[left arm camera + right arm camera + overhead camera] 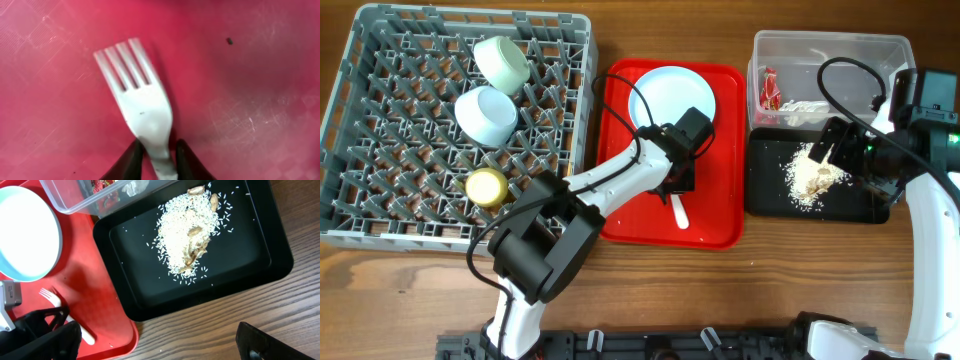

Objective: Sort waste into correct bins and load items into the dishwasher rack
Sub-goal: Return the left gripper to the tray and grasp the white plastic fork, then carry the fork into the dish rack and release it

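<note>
Status, left to right.

- Left: the large grey lattice-walled plastic dishwasher rack [400, 232] is already loaded with two pale bowls [501, 62], the nearer bowl [485, 113] just beside the far one. A small yellow cup [488, 186] is set nearer, towards the rack's right side.
- Centre: the flat red plastic tray [620, 215] carries what is not yet loaded. The round pale-blue plate [665, 95] lies at its far end and the white plastic fork [145, 110] nearer.
- The fork lies flat on the red tray. The left gripper [159, 142] is set on its neck, fingers [131, 161] closed against both sides. No lift can be made out.
- Right: the clear rectangular plastic tub [830, 45] holds the small red-and-white wrappers [770, 88] and the crumpled white paper scrap [805, 108].
- Just near of the tub, the shallow black rectangular tray [770, 190] holds the beige crumbly food leftovers [815, 172].
- The right gripper [155, 330] hangs over the black tray, fingers spread wide, nothing held.
- No loose waste is seen on the wooden counter [420, 290], so sorting is judged done.
- Left to do: the fork, then the plate. Chopsticks are not seen in any view.
</note>
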Available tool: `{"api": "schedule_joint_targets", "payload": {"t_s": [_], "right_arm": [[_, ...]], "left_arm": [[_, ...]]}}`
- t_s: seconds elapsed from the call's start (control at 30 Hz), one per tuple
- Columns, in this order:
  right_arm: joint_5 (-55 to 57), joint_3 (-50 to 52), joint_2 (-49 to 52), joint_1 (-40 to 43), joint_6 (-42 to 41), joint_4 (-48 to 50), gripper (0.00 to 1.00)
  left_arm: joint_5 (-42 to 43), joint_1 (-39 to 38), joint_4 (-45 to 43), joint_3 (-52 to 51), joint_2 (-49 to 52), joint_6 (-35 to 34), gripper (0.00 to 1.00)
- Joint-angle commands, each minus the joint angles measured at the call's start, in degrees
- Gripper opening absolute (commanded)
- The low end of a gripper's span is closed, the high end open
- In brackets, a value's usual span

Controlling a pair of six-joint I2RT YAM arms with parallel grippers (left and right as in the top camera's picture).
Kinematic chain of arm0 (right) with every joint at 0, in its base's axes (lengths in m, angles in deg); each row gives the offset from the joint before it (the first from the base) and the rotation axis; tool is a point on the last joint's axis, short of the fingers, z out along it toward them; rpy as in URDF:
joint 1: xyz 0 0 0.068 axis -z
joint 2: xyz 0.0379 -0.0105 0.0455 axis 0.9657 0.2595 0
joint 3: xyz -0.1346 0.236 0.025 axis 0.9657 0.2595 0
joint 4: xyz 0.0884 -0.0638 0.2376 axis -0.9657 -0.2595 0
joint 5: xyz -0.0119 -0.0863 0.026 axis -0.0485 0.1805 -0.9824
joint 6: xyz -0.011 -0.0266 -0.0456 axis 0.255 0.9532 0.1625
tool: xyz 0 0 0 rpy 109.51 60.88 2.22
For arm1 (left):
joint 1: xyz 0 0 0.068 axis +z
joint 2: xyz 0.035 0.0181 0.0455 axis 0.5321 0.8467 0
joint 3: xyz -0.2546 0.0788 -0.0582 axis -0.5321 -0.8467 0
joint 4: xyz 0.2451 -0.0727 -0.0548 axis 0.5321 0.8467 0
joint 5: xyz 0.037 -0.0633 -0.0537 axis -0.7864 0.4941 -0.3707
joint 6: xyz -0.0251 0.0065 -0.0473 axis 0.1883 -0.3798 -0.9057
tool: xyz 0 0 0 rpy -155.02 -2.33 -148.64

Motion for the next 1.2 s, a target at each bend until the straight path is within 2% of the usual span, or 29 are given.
{"api": "schedule_joint_targets", "payload": {"t_s": [0.0, 0.63, 0.8, 1.07, 1.17], "right_arm": [[0.52, -1.01, -0.46, 0.2, 1.09, -0.04, 0.99], [0.52, -1.01, -0.46, 0.2, 1.09, -0.04, 1.0], [0.52, -1.01, -0.46, 0.2, 1.11, -0.09, 1.0], [0.52, -1.01, -0.46, 0.2, 1.14, -0.09, 1.0], [0.52, -1.01, -0.46, 0.2, 1.14, -0.09, 1.0]], "left_arm": [[0.79, -0.48, 0.04, -0.17, 2.25, -0.17, 0.14], [0.74, -0.42, 0.07, -0.15, -1.4, 0.33, 0.12], [0.74, -0.37, 0.2, -0.15, -3.82, 0.33, 0.05], [-1.05, 1.14, 2.34, -0.15, -7.58, 0.66, 0.05], [-1.18, 3.21, 4.5, -0.15, -10.4, 4.11, 0.06]]}}
